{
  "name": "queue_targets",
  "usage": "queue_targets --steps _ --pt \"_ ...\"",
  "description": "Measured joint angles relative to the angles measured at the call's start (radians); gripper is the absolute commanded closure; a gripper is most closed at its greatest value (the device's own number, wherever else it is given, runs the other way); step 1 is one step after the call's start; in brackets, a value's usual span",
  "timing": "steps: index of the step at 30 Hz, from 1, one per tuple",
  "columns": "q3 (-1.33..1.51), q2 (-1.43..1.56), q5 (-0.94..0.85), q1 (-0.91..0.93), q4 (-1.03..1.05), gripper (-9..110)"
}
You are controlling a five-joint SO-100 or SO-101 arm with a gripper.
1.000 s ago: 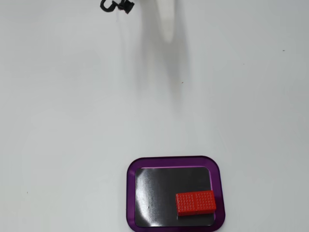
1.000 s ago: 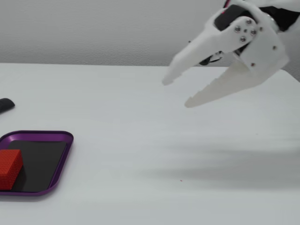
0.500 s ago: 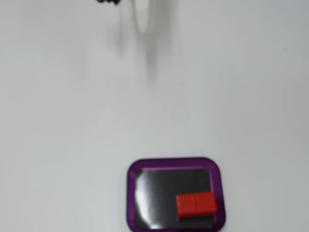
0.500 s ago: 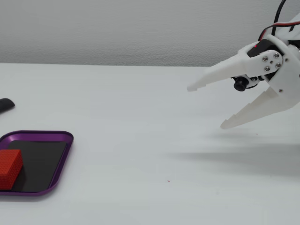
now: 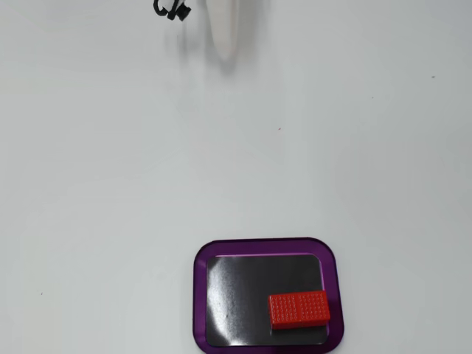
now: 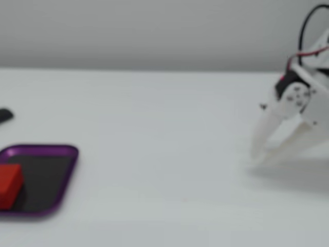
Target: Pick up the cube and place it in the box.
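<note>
The red cube (image 5: pixel 299 309) lies flat inside the box (image 5: pixel 200 295), in the floor's lower right corner in a fixed view. The other fixed view, which is blurred, shows the cube (image 6: pixel 9 184) in the box (image 6: pixel 56 152) at the far left. My white gripper (image 6: pixel 259 158) is far off at the right, low over the table, with its fingers pointing down and nothing between them. They stand close together, but the blur hides whether the tips touch. From above only the gripper's (image 5: pixel 223 53) tip shows at the top edge.
A small black part (image 5: pixel 171 9) sits at the top edge beside the gripper. A dark object (image 6: pixel 5 115) lies on the table behind the box. A grey wall runs behind the white table.
The gripper has drawn back away from the box and dropped toward the table. Its fingers have swung from wide open and level to close together and pointing down. Cube and box have not moved.
</note>
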Motion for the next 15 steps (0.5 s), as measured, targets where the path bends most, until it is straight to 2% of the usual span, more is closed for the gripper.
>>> queue_targets --steps 15 --pt "0.066 0.0 -0.006 0.0 0.041 102"
